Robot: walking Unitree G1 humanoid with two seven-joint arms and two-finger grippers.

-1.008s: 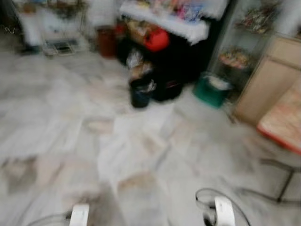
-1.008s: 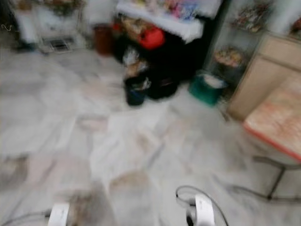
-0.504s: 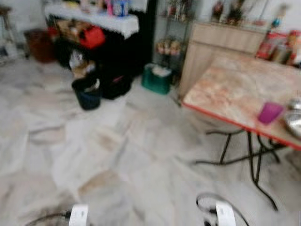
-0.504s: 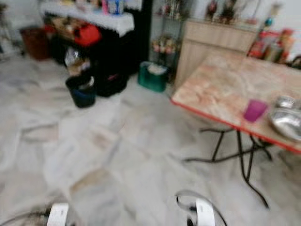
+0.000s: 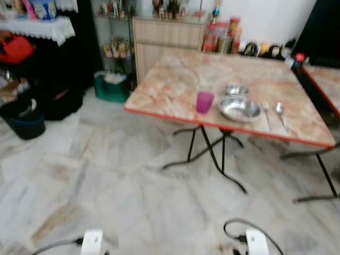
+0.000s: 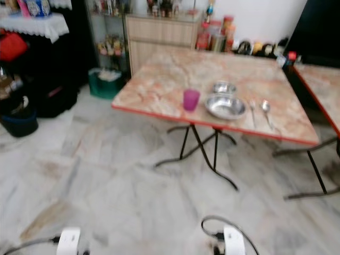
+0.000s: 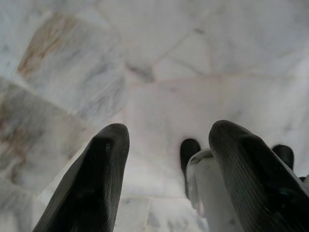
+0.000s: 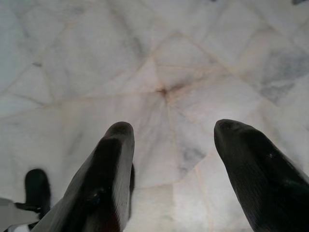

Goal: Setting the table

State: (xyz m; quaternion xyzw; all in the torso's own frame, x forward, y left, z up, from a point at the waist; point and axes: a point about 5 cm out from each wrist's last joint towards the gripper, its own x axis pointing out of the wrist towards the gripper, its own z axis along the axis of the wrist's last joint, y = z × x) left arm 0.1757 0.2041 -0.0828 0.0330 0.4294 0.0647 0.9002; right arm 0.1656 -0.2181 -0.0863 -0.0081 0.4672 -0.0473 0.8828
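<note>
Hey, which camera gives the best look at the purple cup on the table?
The left eye view: the purple cup stands upright near the table front edge, left of the large steel bowl, fairly sharp. The right eye view shows the same cup, slightly blurrier. Both wrist views look down at the marble floor.

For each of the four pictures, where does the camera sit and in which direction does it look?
Left eye view: on the head, looking forward and down at the table with purple cup, metal bowl, fork and spoon; both forearms at the lower edge.
Right eye view: the same scene, slightly shifted.
Left wrist view: along the open left claw toward the marble floor; the right claw's tip shows.
Right wrist view: along the open right claw toward the same floor.
</note>
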